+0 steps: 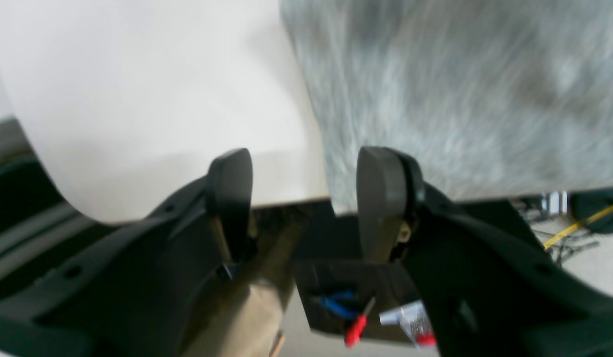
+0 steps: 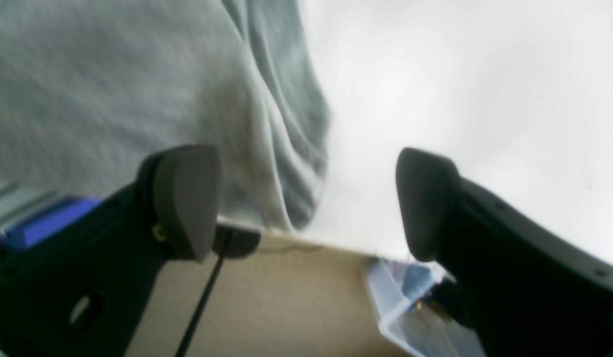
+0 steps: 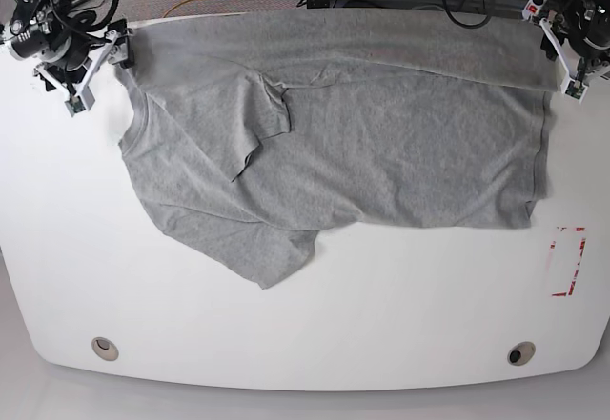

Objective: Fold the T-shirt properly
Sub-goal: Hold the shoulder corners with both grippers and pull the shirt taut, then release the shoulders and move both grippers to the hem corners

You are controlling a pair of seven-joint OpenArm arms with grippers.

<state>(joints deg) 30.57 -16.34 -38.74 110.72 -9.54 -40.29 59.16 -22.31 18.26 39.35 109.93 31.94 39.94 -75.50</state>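
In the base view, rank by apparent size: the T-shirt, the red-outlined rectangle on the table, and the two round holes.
1. T-shirt
2. Red-outlined rectangle
3. Round holes, left and right: they look alike.

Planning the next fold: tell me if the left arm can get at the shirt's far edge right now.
Probably yes. The left gripper hangs open at the table's far edge, one finger over the T-shirt, the other over bare table. Nothing stands between them.
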